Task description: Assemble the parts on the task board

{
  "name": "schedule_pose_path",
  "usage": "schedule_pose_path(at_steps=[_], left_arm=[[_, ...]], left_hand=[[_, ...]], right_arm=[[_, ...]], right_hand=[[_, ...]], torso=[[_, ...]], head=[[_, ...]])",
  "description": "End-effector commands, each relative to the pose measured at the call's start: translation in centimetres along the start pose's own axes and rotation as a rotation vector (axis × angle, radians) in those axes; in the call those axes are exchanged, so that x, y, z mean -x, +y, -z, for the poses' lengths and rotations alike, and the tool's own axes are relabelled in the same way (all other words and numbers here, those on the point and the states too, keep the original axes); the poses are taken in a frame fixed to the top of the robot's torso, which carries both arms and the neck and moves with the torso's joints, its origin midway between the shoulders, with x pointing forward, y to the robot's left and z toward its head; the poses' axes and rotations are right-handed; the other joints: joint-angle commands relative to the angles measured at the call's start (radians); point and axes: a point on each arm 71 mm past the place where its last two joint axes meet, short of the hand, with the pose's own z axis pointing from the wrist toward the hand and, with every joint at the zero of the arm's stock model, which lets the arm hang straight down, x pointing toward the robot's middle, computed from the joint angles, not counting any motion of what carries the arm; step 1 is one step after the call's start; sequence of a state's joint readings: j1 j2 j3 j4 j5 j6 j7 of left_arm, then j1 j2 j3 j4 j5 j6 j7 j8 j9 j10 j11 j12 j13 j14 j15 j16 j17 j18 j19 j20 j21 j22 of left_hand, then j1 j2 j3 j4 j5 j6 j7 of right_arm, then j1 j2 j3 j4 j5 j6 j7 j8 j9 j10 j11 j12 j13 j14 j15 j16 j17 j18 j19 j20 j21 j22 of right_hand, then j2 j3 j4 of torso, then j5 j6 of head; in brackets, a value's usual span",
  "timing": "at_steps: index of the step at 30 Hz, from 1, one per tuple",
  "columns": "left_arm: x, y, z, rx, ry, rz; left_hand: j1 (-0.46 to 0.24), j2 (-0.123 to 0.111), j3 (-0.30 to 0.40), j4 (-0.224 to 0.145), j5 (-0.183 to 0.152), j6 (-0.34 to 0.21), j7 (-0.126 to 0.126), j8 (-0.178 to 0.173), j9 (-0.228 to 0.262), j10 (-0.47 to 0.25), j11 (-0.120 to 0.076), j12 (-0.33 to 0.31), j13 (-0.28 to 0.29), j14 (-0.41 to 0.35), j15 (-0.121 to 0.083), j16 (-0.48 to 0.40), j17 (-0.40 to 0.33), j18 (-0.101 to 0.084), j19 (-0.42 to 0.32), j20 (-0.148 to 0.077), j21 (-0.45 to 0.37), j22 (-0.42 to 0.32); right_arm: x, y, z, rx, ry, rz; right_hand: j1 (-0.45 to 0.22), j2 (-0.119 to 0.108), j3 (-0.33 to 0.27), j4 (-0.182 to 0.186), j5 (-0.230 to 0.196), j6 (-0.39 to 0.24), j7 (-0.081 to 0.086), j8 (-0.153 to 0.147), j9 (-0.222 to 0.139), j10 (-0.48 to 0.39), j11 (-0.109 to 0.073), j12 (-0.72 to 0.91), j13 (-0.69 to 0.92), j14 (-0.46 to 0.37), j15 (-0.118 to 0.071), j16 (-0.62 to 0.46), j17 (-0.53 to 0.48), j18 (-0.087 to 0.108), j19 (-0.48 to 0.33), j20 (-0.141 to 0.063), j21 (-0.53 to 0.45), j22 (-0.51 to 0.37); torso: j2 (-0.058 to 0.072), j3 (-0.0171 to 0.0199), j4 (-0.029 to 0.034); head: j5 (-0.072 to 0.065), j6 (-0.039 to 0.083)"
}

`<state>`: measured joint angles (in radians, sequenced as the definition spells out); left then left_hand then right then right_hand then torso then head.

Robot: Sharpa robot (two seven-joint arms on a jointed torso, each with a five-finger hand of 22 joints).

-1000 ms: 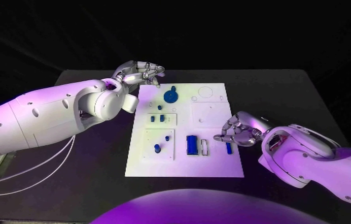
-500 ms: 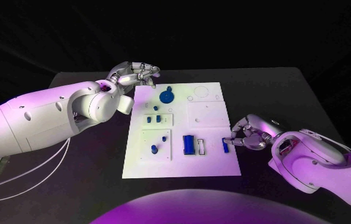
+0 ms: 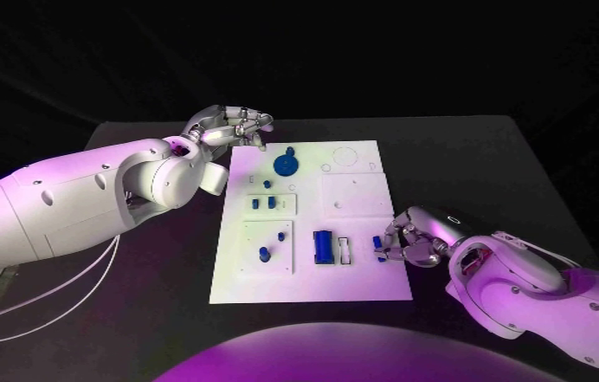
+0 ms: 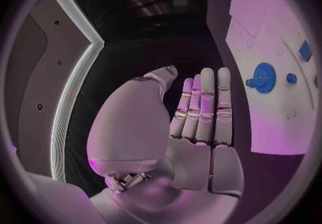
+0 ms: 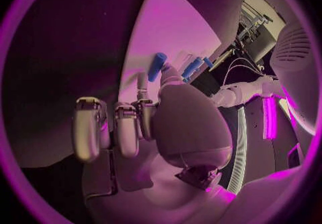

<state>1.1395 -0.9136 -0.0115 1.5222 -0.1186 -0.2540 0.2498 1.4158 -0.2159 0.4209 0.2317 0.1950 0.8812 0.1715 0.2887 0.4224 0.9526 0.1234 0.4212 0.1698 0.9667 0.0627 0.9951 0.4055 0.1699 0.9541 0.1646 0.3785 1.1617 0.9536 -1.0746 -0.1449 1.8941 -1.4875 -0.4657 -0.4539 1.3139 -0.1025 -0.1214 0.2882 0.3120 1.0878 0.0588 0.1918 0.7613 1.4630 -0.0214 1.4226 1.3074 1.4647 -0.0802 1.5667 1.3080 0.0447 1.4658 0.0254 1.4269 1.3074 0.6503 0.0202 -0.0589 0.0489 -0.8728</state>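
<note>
The white task board [image 3: 356, 196] lies in the middle of the black table. On it are a blue gear [image 3: 286, 165], also seen as the blue gear [image 4: 263, 77], a long blue block [image 3: 324, 246] and several small blue parts [image 3: 263, 201]. My right hand [image 3: 412, 236] is at the board's right edge near the front and pinches a small blue peg [image 3: 378, 244] just over the board beside a narrow slot [image 3: 347, 250]. The right wrist view shows that blue peg [image 5: 158, 66] sticking out between the fingertips. My left hand [image 3: 234, 127] hovers at the board's far left corner, fingers straight, holding nothing.
Black table [image 3: 480, 161] surrounds the board on all sides. My left forearm [image 3: 112, 196] lies over the table left of the board. White cables [image 3: 75, 287] hang below it at the near left.
The view shifted after the earliest frame. Since then my right hand has edged slightly left and nearer with the blue peg. The left hand has stayed put.
</note>
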Motion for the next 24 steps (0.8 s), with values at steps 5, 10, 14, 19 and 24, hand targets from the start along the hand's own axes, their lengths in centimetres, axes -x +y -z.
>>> schedule_pose_path(at_steps=[5,10,14,19,24], left_arm=[[-0.2,-0.1,0.0,-0.01,0.02,0.003],[-0.2,-0.1,0.0,-0.01,0.021,0.003],[-0.2,-0.1,0.0,-0.01,0.02,0.003],[-0.2,-0.1,0.0,-0.009,0.02,0.002],[-0.2,-0.1,0.0,-0.009,0.019,0.002]], left_hand=[[-0.009,0.002,0.004,-0.001,-0.003,-0.003,0.0,0.006,0.002,-0.002,0.001,-0.002,-0.001,-0.006,0.001,-0.006,0.002,0.01,-0.003,0.006,-0.004,-0.002],[-0.009,0.003,0.005,-0.002,-0.003,-0.003,0.0,0.006,0.002,-0.003,0.002,-0.002,-0.001,-0.008,0.001,-0.006,0.002,0.01,-0.004,0.006,-0.005,-0.003],[-0.009,0.003,0.005,-0.002,-0.003,-0.003,0.0,0.006,0.002,-0.003,0.002,-0.002,-0.001,-0.008,0.001,-0.006,0.002,0.01,-0.004,0.006,-0.005,-0.003],[-0.009,0.003,0.005,-0.002,-0.003,-0.003,0.0,0.006,0.002,-0.003,0.002,-0.002,-0.001,-0.008,0.001,-0.006,0.002,0.01,-0.004,0.006,-0.005,-0.003],[-0.01,0.004,0.005,-0.003,-0.003,-0.003,0.0,0.007,0.002,-0.003,0.002,-0.001,-0.002,-0.008,0.001,-0.006,0.002,0.01,-0.004,0.006,-0.005,-0.003]], right_arm=[[-0.7,-0.2,-0.3,0.0,0.018,0.06],[-1.3,0.0,-0.6,0.008,0.024,0.09],[-1.6,0.4,-0.7,0.022,0.027,0.107],[-1.7,0.7,-0.8,0.029,0.021,0.117],[-1.6,0.9,-0.6,0.029,-0.003,0.105]], right_hand=[[0.043,-0.006,-0.012,-0.003,0.001,-0.002,0.001,-0.012,-0.013,0.023,0.009,-0.006,0.153,0.105,0.008,0.002,0.258,-0.013,0.048,0.012,-0.011,0.221],[0.077,-0.011,-0.017,-0.004,-0.001,0.002,0.002,-0.019,-0.021,0.022,0.01,-0.008,0.152,0.105,0.009,0.002,0.258,-0.012,0.047,0.013,-0.014,0.22],[0.109,-0.011,-0.018,-0.005,0.002,0.007,0.001,-0.024,-0.029,0.021,0.009,-0.008,0.152,0.105,0.009,0.002,0.259,-0.012,0.046,0.013,-0.014,0.22],[0.239,0.012,0.07,-0.001,-0.023,0.03,-0.003,-0.044,-0.06,0.021,0.004,-0.007,0.154,0.105,0.004,0.003,0.26,-0.013,0.048,0.009,-0.009,0.222],[0.244,-0.041,0.371,-0.001,-0.099,0.065,-0.008,-0.059,-0.09,0.023,-0.002,-0.005,0.157,0.105,0.0,0.003,0.26,-0.015,0.051,0.005,-0.002,0.224]], torso=[[0.0,-0.0001,-0.0024],[-0.001,0.0006,-0.0016],[0.0,0.0004,-0.0015],[0.0,0.0,-0.0016],[0.0,-0.0006,-0.0015]], head=[[0.003,0.0],[0.002,0.0],[0.001,0.0],[0.002,0.0],[0.002,0.0]])
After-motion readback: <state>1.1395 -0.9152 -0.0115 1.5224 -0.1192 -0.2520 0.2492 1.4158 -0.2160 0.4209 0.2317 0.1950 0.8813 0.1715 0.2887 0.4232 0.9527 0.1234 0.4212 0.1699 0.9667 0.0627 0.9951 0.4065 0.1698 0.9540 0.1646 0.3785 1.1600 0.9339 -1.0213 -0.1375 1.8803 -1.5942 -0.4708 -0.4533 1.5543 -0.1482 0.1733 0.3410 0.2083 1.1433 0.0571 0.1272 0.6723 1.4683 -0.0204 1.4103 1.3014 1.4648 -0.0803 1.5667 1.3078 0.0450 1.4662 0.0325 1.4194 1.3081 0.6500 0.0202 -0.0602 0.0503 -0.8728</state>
